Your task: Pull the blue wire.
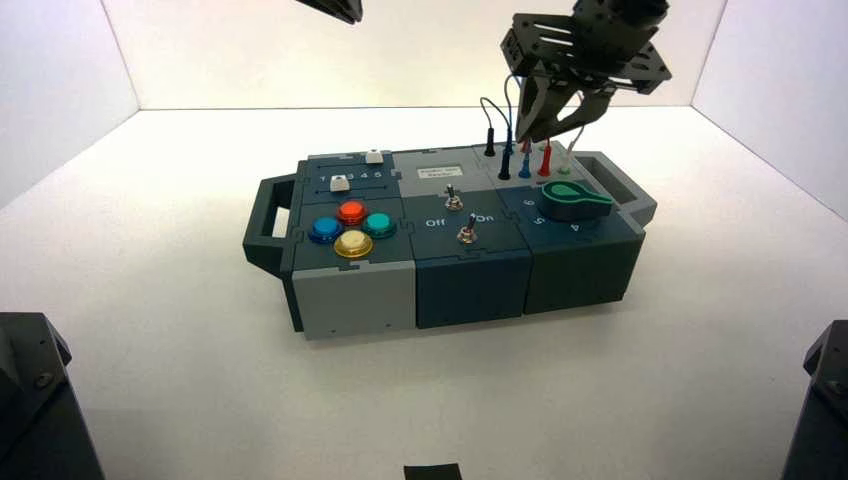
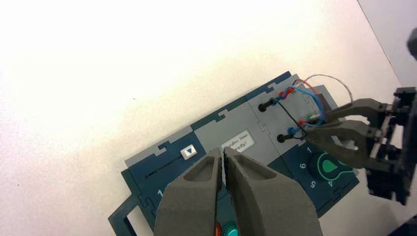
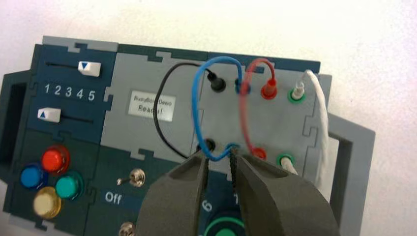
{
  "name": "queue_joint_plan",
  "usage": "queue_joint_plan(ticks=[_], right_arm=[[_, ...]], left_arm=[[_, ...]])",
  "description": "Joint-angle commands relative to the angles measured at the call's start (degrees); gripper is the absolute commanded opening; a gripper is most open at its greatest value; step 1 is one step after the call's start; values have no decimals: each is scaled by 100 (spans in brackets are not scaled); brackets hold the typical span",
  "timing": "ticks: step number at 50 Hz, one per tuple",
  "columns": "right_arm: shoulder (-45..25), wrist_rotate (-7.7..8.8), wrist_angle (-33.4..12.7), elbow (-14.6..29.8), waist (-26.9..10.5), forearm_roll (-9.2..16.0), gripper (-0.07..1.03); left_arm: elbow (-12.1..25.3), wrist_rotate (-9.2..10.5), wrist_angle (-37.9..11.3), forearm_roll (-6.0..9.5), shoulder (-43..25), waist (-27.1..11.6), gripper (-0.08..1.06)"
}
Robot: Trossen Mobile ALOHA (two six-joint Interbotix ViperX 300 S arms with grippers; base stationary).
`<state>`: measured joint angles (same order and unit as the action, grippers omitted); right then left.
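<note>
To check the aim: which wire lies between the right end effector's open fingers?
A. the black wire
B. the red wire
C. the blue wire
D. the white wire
C: in the right wrist view, the blue wire dips between the open fingers of the right end effector.

box (image 1: 470,275): matt plastic | buttons (image 1: 352,228): glossy, translucent | toggle switches (image 1: 466,233): shiny metal

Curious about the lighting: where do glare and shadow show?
High view: the grey-and-blue plastic box casts a soft shadow on the white table. Left wrist view: that table glares white beyond the box. Right wrist view: the round red button gleams; the open right gripper sits at the thin blue wire.
</note>
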<state>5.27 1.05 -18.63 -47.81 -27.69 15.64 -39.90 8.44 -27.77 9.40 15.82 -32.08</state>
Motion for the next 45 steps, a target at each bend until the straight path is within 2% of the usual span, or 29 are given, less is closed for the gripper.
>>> queue_joint_plan(ticks=[1,29,45], right_arm=[[-9,9,53,220,-18,9,26],[26,0,0,-35,9,18,26],[0,9,167,70,35,9,23]], left_arm=[[202,-18,18,-9,62,-26,3],[220,-18,9,0,105,-26,3],[211,-18,-18,0,272,-26,3]])
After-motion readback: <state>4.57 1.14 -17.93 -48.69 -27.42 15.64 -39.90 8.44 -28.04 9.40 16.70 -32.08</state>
